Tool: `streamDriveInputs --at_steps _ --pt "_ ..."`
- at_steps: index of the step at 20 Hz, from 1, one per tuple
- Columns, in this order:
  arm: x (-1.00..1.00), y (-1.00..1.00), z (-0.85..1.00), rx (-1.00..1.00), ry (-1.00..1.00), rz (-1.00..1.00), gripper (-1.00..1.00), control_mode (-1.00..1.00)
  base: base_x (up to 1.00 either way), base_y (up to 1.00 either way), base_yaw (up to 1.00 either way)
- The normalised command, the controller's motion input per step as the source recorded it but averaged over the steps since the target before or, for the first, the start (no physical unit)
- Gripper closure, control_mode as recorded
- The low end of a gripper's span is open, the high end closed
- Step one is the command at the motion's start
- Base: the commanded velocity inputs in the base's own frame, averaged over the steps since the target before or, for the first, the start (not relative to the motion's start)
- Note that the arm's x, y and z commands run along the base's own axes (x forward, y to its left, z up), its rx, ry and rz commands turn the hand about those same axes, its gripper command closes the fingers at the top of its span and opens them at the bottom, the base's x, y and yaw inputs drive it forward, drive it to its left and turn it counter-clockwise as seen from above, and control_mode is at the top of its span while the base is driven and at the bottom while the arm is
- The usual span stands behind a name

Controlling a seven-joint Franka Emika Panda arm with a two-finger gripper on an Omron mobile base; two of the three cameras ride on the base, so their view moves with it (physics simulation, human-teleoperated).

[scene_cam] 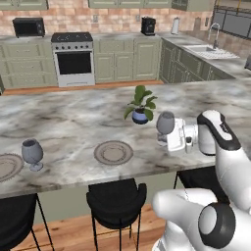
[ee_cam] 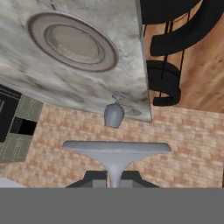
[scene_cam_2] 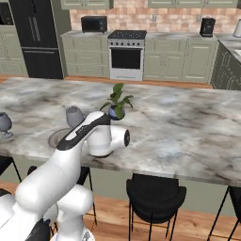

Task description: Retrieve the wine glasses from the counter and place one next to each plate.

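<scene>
My gripper point(scene_cam: 164, 140) is shut on the stem of a grey wine glass point(scene_cam: 165, 122), held upright to the right of the middle plate point(scene_cam: 113, 152). In the hand view the glass's disc foot point(ee_cam: 116, 148) and stem run between my dark fingertips point(ee_cam: 94, 177). From the right base, its bowl point(scene_cam_2: 74, 116) peeks over my arm, which hides most of that plate point(scene_cam_2: 55, 136). The other wine glass point(scene_cam: 32, 153) point(scene_cam_2: 4, 123) point(ee_cam: 113, 114) stands beside the left plate point(scene_cam: 7, 166) near the front edge of the counter point(scene_cam: 73, 117). I cannot tell whether the held glass touches the marble.
A small potted plant point(scene_cam: 140, 109) point(scene_cam_2: 116, 106) stands just behind my hand. Black stools point(scene_cam: 116, 198) point(scene_cam_2: 155, 193) sit under the counter's front edge. A stove point(scene_cam: 73, 59) and a sink point(scene_cam: 211, 49) line the far walls.
</scene>
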Motion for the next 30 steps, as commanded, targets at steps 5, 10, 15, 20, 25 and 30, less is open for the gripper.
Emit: streamDriveInputs --at_steps 5,10,15,20,25,30 --pt "0.41 0.0 -0.32 -0.01 0.0 0.0 1.0 -1.0 0.0 0.0 0.0" --pt "0.31 0.0 -0.28 0.0 0.0 0.01 1.0 -1.0 0.0 0.0 0.0" --pt "0.26 0.0 -0.27 0.0 0.0 0.01 1.0 -1.0 0.0 0.0 0.0" --pt "0.11 0.0 -0.16 0.0 0.0 0.07 1.0 -1.0 0.0 0.0 0.0" --pt "0.27 0.0 -0.16 0.0 -0.01 0.04 1.0 -1.0 0.0 0.0 0.0" --pt "0.42 0.0 -0.33 0.0 0.0 0.0 1.0 -1.0 0.0 0.0 0.0"
